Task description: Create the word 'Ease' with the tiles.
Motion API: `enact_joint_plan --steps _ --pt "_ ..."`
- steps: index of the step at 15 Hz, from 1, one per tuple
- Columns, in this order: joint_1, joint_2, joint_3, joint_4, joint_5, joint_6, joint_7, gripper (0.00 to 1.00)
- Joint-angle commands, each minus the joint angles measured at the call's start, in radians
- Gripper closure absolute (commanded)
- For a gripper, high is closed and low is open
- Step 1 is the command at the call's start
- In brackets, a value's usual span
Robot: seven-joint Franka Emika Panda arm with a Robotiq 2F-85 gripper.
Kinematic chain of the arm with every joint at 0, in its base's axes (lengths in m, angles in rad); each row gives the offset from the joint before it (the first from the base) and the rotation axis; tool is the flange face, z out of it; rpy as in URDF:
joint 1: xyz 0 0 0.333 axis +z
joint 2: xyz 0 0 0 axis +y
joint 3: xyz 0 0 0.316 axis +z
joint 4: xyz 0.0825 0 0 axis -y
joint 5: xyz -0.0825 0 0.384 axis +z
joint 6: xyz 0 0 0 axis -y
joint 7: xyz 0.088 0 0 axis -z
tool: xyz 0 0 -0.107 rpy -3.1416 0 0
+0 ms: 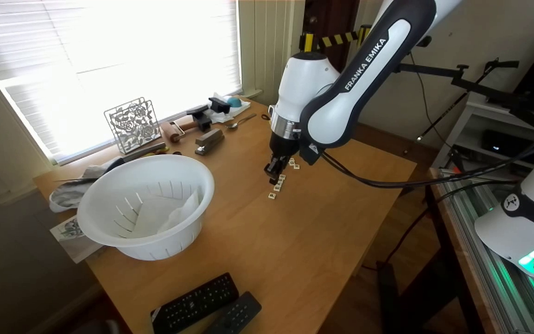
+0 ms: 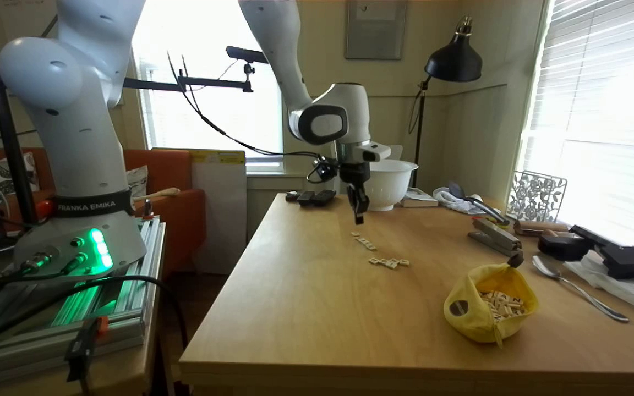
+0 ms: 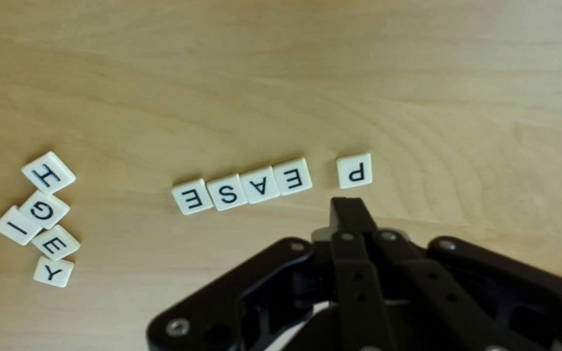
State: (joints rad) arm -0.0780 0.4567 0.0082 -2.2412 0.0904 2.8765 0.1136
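The jaws of the gripper (image 2: 359,215) were pressed together, holding nothing, above a pale wooden table (image 2: 306,308). Below, near them, tiles (image 3: 249,187) lay in a row reading EASE. In an exterior view, a white bowl (image 2: 391,184) and black lamp (image 2: 453,59) stood behind the jaws, and a yellow pouch (image 2: 472,324) sat in front.

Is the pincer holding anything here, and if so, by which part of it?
Nothing is held: in the wrist view the pincer is shut with nothing between its jaws, and the P tile lies on the table.
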Motion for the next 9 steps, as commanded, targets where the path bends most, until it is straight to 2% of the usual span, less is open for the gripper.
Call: enact_joint_plan --steps 1,9 --pt "-0.026 0.018 0.037 0.008 0.032 -0.013 -0.062 1.0" --pt "-0.045 0.064 0.074 0.016 0.032 0.041 -0.119 1.0"
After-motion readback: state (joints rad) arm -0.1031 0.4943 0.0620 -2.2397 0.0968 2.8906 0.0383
